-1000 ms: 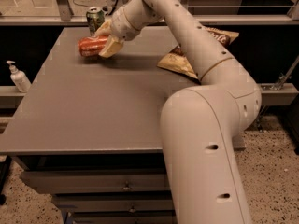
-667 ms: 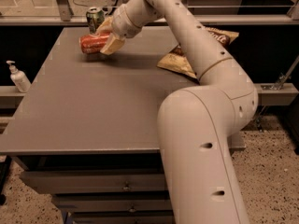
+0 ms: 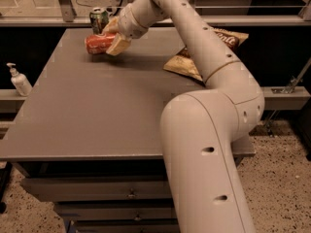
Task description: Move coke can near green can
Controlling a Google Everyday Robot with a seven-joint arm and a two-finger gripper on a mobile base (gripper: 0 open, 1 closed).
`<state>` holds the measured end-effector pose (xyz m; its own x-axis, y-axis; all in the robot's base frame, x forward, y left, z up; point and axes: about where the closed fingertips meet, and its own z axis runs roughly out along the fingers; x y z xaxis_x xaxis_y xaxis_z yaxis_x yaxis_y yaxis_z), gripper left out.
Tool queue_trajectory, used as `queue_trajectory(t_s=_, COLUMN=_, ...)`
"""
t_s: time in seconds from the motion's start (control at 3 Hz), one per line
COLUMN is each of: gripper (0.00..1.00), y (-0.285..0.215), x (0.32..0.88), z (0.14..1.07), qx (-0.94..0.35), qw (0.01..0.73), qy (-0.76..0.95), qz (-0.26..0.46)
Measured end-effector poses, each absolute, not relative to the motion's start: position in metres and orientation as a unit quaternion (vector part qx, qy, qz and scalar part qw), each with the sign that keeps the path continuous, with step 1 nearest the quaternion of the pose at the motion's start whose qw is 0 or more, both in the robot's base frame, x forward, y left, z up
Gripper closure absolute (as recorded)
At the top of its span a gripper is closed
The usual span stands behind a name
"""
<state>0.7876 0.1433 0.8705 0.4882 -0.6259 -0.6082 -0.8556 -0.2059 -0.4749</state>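
The coke can (image 3: 97, 43) is red-orange and lies on its side at the far left of the grey table (image 3: 112, 110). My gripper (image 3: 114, 37) is opening at its right end, with pale fingers (image 3: 119, 44) above and below it. The green can (image 3: 99, 19) stands upright at the table's back edge, just behind and slightly left of the coke can, a small gap apart. My white arm reaches in from the lower right across the table.
One chip bag lies at the back right of the table beside my arm. A white pump bottle (image 3: 19, 79) stands on a ledge to the left of the table. Drawers (image 3: 97, 193) sit under the table front.
My gripper has started to open at the coke can.
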Motion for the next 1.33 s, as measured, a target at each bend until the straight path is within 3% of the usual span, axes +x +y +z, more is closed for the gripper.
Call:
queue_trajectory(t_s=0.67, gripper=0.12, y=0.1442, x=0.7931, z=0.8652, qx=-0.761, qw=0.401, qy=0.490, qz=0.143)
queue_trajectory(t_s=1.0, gripper=0.00, y=0.1459, x=0.7932, z=0.8627, qx=-0.761, qw=0.400, qy=0.490, qz=0.147)
queue_trajectory(t_s=1.33, gripper=0.00, y=0.1462, x=0.7931, z=0.8625, qx=-0.761, qw=0.400, qy=0.490, qz=0.147)
